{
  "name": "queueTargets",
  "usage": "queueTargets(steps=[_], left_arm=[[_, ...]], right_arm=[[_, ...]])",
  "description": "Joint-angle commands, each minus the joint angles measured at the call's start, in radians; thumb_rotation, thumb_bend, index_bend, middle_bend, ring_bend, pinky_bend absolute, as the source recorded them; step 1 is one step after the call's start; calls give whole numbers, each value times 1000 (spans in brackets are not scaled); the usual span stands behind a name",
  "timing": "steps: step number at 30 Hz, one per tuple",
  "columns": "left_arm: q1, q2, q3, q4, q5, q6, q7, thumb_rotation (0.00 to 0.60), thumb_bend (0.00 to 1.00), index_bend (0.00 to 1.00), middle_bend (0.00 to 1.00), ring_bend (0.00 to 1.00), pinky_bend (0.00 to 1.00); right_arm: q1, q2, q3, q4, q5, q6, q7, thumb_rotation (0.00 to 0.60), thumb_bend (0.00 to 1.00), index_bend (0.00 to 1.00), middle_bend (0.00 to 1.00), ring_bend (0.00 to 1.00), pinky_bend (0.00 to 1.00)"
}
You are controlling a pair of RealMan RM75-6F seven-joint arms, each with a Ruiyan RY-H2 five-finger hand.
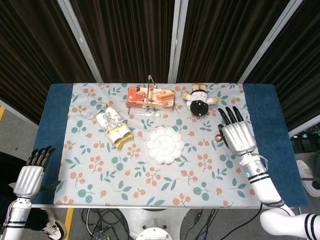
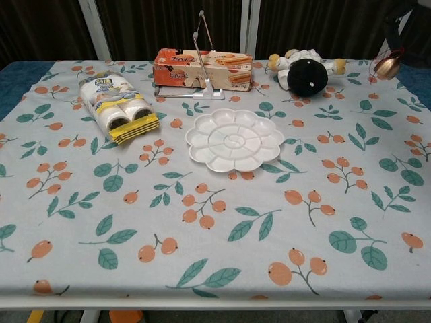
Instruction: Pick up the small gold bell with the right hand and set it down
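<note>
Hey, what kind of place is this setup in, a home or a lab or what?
Most likely a robot lab or recording booth, not a home. Dark curtains on metal poles close in the table, loose cables hang below its front edge, and assorted test props sit on the floral cloth, such as a paint palette.

table (image 1: 270, 110) with floral cloth (image 1: 150, 170), white palette (image 1: 164, 144), snack box (image 1: 150, 97), plush toy (image 1: 199, 102), packaged rolls (image 1: 114, 126)

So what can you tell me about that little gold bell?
The small gold bell is a round, shiny, metallic-looking ball, gold with a coppery tint. The right hand holds it lifted clear of the flowered tablecloth, near the table's far right corner, right of the black plush toy. From above, only a sliver peeks out beside the hand.
</note>
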Motion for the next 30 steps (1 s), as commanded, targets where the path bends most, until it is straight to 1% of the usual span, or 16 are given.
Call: queueTargets(steps=[1,4,6,7,9,11,14,19,30], left_arm=[[0,2,-2,-2,-4,0,1,600,38,56,30,0,14],[-2,2,-6,-2,-9,-3,-1,600,38,56,30,0,14],[-4,-1,-3,-3,-4,-5,1,600,38,56,30,0,14],[-4,-1,-1,-3,0,-4,4,600,38,56,30,0,15],[-2,0,1,-5,1,-1,7,600,37,56,30,0,15],[0,2,-2,-6,-5,1,5,600,37,56,30,0,14],[-2,3,-3,-4,-7,-2,0,600,38,56,30,0,14],[-1,-2,2,3,-6,-6,-6,600,38,56,30,0,14],[7,-1,2,21,-5,8,-33,600,38,56,30,0,14]], right_arm=[[-29,-6,11,48,16,28,-51,600,340,670,106,0,0],[-30,11,-16,-19,-19,-40,4,600,341,671,106,0,0],[-30,5,-27,6,-64,-14,-50,600,343,673,105,0,0],[-33,-7,-26,27,-64,2,-75,600,342,673,106,0,0],[-37,-30,-21,50,-10,0,-102,600,334,675,106,0,0],[-37,-42,-29,60,24,-27,-113,600,324,675,104,0,0],[-34,-72,-56,83,35,-59,-144,600,323,677,104,0,0],[-19,-127,-81,127,68,-96,-212,600,322,680,102,0,0],[12,-190,-92,158,128,-121,-303,600,306,677,102,0,0]])
